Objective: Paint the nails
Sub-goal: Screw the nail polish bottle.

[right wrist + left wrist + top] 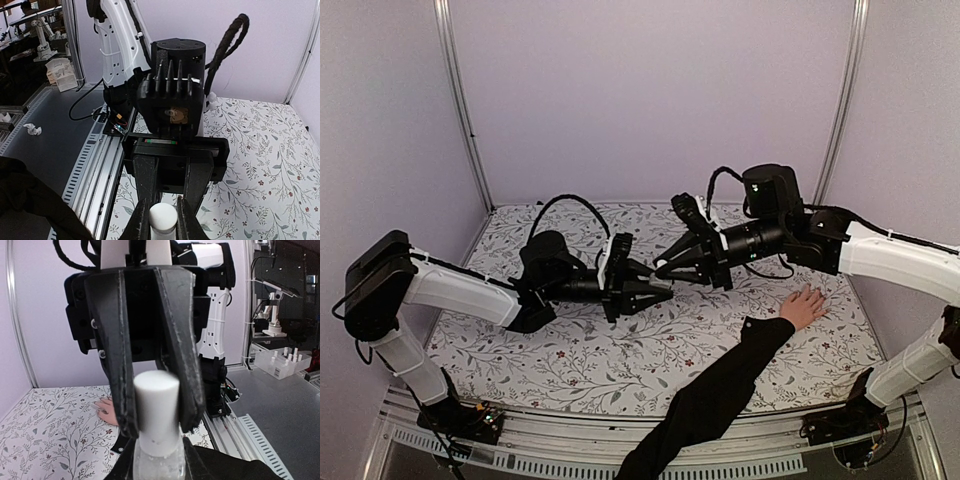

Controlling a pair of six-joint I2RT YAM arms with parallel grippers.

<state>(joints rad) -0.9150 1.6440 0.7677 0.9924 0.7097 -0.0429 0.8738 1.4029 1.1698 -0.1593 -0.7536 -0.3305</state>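
Observation:
Above the middle of the table, my left gripper (655, 293) is shut on a small pale translucent bottle (157, 465). My right gripper (662, 268) faces it tip to tip. In the right wrist view, my right gripper (163, 216) is shut on the bottle's white cap (163, 219). The left wrist view shows its black fingers (117, 390) clamped on either side of that cap (156, 405). A light-skinned hand (804, 305) in a long black sleeve (720, 385) lies flat at the right, fingers spread, apart from both grippers. The nails are too small to make out.
A floral cloth (570, 350) covers the table. A metal rail (570, 425) runs along the near edge. Upright frame posts (465, 110) stand at the back corners. The sleeve crosses the front right of the table diagonally.

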